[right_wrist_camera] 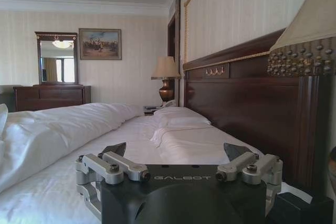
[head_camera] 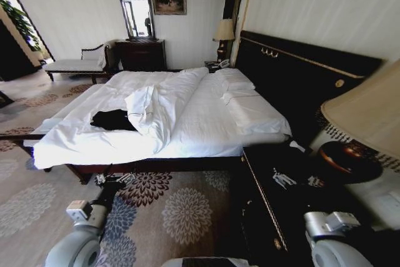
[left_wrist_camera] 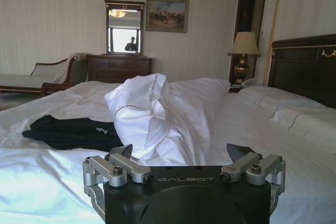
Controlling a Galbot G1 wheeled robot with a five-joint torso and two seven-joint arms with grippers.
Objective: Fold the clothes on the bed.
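The clothes, one black T-shirt (head_camera: 114, 120), lie crumpled on the near left part of the bed (head_camera: 206, 132), beside a bunched fold of white duvet (head_camera: 153, 107). In the left wrist view the T-shirt (left_wrist_camera: 71, 131) lies ahead and to one side of my left gripper (left_wrist_camera: 181, 153), which is open, holds nothing and hovers low at the bed's edge. My right gripper (right_wrist_camera: 175, 150) is also open with nothing in it and faces the pillows (right_wrist_camera: 181, 119) by the headboard. In the head view my left arm (head_camera: 94, 211) and right arm (head_camera: 331, 226) sit low, short of the mattress.
A dark nightstand (head_camera: 275, 182) with a large lamp (head_camera: 369, 114) stands close on my right. The black headboard (head_camera: 300, 70) runs along the right side. A dresser with mirror (head_camera: 140, 54) and a pale chaise (head_camera: 78, 64) line the far wall. Patterned carpet (head_camera: 175, 214) lies underfoot.
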